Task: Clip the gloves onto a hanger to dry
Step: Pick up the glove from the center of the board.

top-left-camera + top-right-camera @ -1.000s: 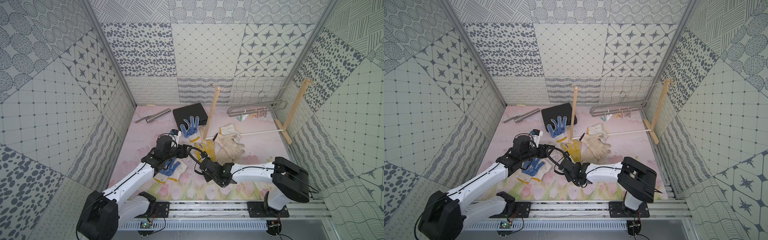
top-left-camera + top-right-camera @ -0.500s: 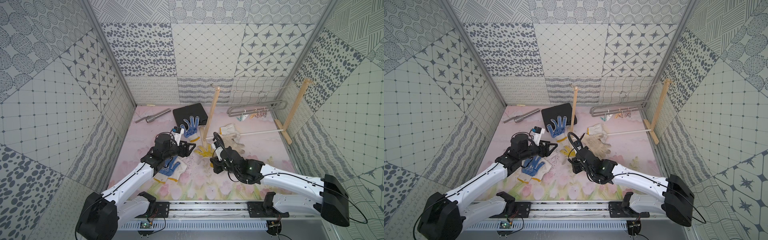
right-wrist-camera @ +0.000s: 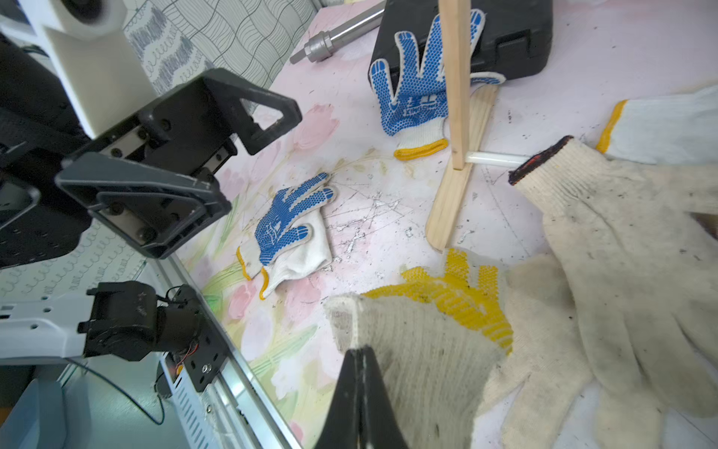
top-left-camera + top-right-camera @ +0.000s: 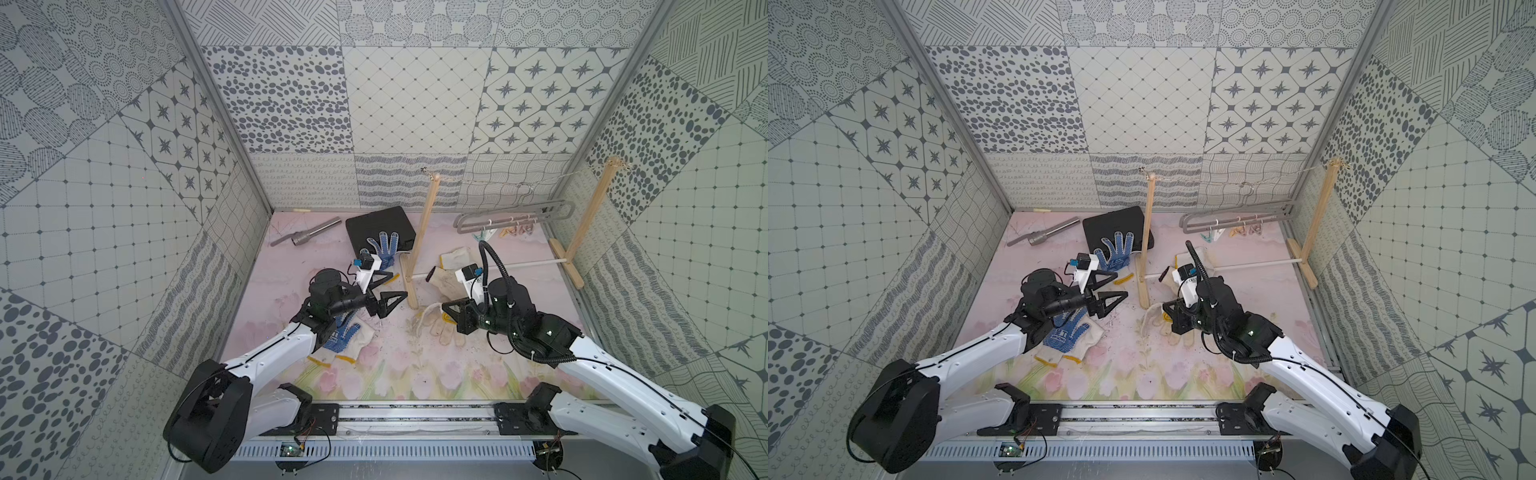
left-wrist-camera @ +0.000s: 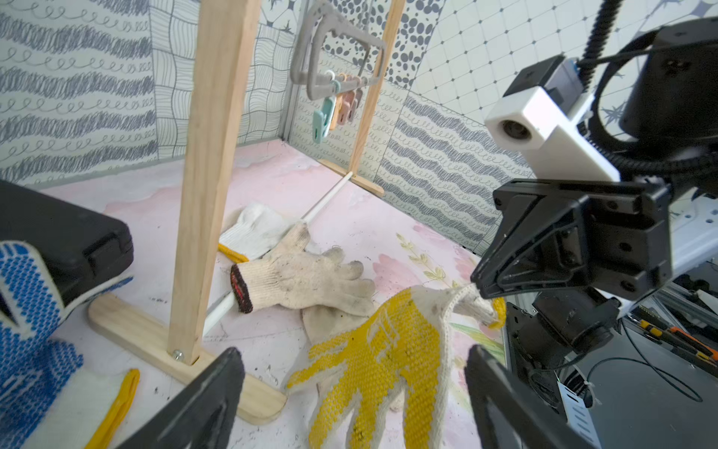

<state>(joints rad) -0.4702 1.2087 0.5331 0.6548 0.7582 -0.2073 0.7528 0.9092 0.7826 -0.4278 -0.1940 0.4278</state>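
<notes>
— Why does the right pincer (image 4: 445, 308) clamp the yellow-dotted glove (image 4: 436, 330) by its cuff, mid-frame?
— Probably so it hangs free for the hanger (image 4: 515, 216), upper right. The left pincer (image 4: 399, 284) gapes empty nearby.

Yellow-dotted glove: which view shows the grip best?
Left wrist: the yellow-dotted glove shows its dotted palm, cuff pinched in the right tool. Right wrist shows only cuff and some dots. In both top views it is small, partly under that tool.
</notes>
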